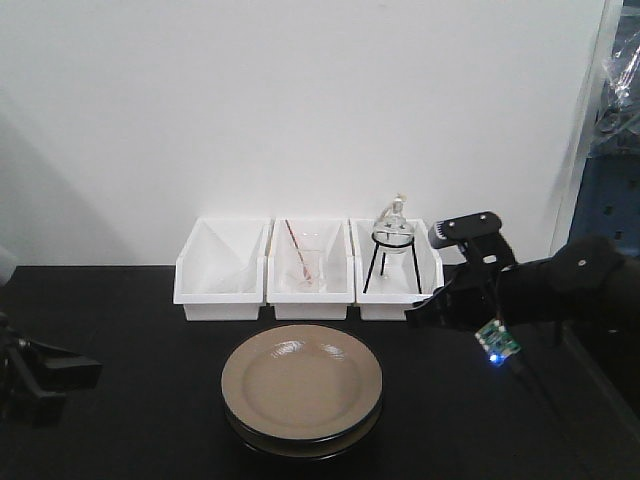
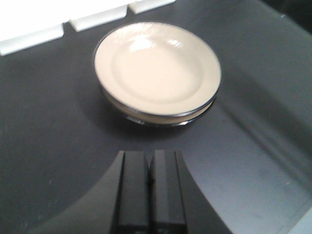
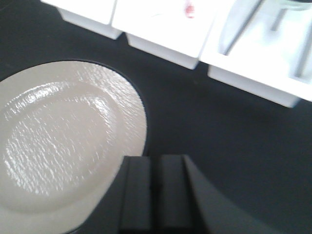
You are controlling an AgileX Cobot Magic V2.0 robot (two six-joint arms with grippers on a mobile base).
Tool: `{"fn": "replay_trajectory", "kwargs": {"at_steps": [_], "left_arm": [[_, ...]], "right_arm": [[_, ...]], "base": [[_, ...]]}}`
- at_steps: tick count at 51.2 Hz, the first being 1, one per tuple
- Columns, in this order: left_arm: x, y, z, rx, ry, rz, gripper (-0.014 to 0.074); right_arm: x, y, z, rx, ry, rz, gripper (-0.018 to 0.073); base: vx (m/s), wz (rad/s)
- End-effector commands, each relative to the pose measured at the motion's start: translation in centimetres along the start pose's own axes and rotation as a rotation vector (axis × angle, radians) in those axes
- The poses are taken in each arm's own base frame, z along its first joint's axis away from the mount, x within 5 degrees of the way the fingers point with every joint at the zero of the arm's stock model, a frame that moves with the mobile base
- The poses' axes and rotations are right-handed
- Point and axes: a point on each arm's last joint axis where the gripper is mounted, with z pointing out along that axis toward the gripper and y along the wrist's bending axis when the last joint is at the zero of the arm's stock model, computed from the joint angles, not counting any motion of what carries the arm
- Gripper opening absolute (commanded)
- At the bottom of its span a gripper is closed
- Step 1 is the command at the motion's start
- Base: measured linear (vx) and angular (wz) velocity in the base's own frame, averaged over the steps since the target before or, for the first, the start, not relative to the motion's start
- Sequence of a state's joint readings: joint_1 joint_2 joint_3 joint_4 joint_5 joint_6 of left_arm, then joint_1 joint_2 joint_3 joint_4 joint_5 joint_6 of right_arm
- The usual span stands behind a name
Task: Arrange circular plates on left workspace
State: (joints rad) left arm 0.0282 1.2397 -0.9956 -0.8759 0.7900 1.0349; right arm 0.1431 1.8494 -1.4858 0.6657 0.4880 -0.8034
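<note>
Two tan circular plates [image 1: 300,383] with dark undersides lie stacked on the black countertop [image 1: 120,330], in the middle near the front. The stack shows in the left wrist view [image 2: 156,73], and its top plate shows in the right wrist view [image 3: 63,141]. My left gripper [image 1: 85,372] is at the far left, low over the counter, well apart from the stack; its jaws are shut and empty [image 2: 150,161]. My right gripper [image 1: 418,318] hovers just right of the stack's far rim, shut and empty [image 3: 155,163].
Three white bins stand in a row behind the plates: the left one [image 1: 222,270] holds a clear item, the middle one [image 1: 310,265] holds a glass beaker with a red rod, and the right one [image 1: 392,250] holds a round flask on a tripod. A white wall is behind them.
</note>
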Motion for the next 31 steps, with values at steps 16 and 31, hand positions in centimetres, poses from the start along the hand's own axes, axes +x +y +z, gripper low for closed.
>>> {"fn": "replay_trajectory", "kwargs": {"at_steps": [16,31], "left_arm": [[5.1,-2.8,-3.5,-0.168,-0.127,-0.030,-0.0001],[10.2,-6.6,-8.0,-0.324,-0.372,0.006,0.0000]], "right_arm": [[4.0,3.2,-16.3,0.329,-0.356,0.000,-0.0005],[15.4,6.2,-22.2,0.470,-0.544,0.017,-0.0005]], "base": [[0.00,0.00],[0.00,0.00]]}}
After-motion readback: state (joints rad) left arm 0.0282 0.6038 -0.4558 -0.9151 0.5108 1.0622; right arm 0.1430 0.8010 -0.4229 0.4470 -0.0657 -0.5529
